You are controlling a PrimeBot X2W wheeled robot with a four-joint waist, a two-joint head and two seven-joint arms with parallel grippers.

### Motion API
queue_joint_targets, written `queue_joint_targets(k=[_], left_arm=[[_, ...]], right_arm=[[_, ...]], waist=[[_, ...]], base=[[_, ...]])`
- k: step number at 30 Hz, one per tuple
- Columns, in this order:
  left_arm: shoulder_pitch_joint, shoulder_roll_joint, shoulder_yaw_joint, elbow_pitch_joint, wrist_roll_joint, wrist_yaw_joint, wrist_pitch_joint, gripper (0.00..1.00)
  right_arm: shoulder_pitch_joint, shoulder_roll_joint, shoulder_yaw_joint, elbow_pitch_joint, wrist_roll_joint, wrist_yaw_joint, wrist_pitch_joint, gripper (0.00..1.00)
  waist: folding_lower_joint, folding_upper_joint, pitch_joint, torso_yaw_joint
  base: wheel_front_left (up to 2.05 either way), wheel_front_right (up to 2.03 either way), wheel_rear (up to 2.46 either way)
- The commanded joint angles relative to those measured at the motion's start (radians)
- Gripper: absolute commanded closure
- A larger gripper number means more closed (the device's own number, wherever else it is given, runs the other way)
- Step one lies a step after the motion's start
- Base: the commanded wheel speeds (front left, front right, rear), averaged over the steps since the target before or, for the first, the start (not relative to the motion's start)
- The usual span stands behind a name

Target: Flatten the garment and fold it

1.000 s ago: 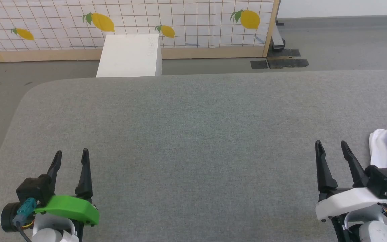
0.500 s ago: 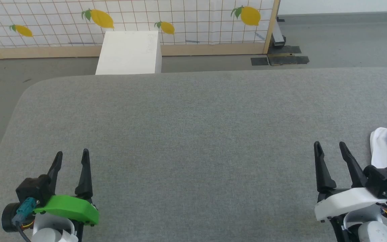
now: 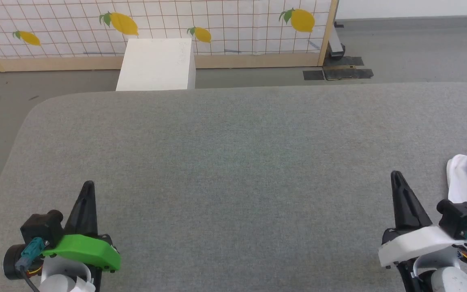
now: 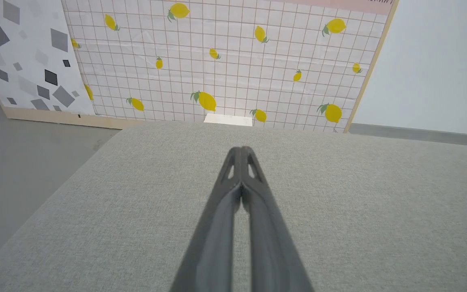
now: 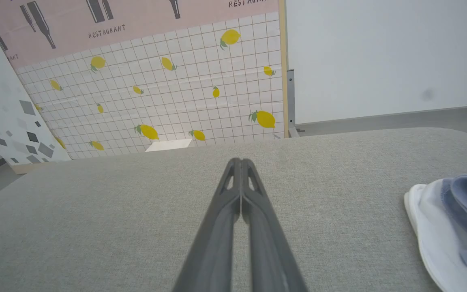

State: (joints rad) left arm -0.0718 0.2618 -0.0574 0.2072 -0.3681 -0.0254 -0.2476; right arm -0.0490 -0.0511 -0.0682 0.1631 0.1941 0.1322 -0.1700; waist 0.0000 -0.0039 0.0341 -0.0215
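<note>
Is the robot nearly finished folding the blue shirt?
Yes, it has finished. Done: the garment is folded and lies on the grey table at the robot's right. In hand: nothing; the left gripper and right gripper are both shut and empty, apart from it. Left: nothing.

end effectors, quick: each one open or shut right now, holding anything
left end effector: closed, holding nothing
right end effector: closed, holding nothing; the garment lies apart from it
</note>
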Motion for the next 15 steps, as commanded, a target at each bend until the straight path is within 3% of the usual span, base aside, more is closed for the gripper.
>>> queue_joint_targets(k=[1,15], left_arm=[[0.002,-0.006,0.002,-0.006,0.009,0.001,0.007,1.0],[0.01,-0.029,0.008,-0.028,0.05,0.004,0.034,1.0]], right_arm=[[0.001,0.0,0.002,-0.004,-0.006,0.0,0.005,1.0],[0.007,0.0,0.01,-0.022,-0.027,0.0,0.024,1.0]], waist=[[0.0,0.0001,0.0,0.0],[0.0,0.0006,-0.004,0.003]], base=[[0.0,0.0,0.0],[0.0,0.0,0.0]])
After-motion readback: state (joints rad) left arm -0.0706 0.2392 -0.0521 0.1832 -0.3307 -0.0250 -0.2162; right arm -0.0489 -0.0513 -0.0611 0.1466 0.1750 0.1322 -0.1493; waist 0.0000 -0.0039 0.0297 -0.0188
